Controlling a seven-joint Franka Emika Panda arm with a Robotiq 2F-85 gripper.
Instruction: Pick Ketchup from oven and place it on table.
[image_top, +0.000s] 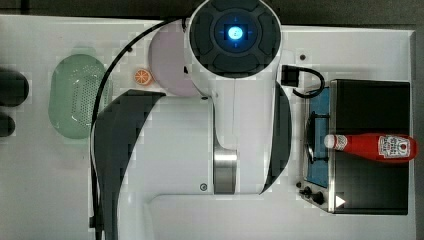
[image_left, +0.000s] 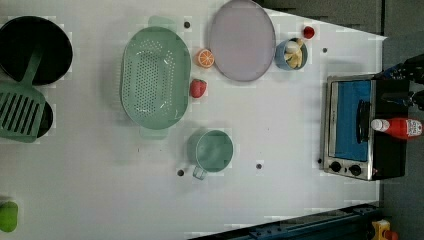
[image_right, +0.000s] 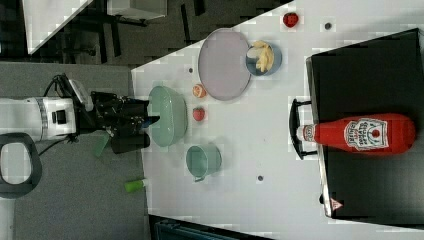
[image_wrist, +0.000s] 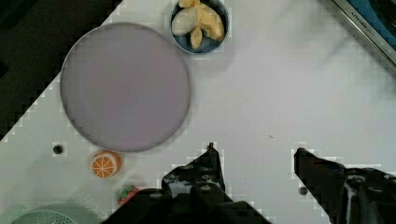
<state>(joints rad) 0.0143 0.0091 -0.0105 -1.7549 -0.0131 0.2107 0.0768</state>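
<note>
I see the slim red plastic ketchup bottle with a white cap (image_top: 371, 147) lying on its side on the black top of the boxy silver-framed toaster oven (image_top: 370, 112), its cap poking out over the blue-tinted glass door and the door handle. The oven sits at the top view's right on the large white table (image_top: 45, 200). My pincer (image_wrist: 254, 163) hangs above bare table with its black fingers (image_wrist: 205, 170) standing apart and nothing between them; in the right view it sits at the end of the white arm (image_right: 35, 117), well apart from the oven. In the wrist view a round pale lilac plate (image_wrist: 125, 86) lies near the fingers, with a small blue bowl of yellow pieces (image_wrist: 199, 23) just beside its rim, an orange half (image_wrist: 106, 164) and a small red strawberry (image_wrist: 127, 193). In the left view a mint green perforated colander (image_left: 156, 77) and a mint green mug (image_left: 212, 151) rest further from the oven
</note>
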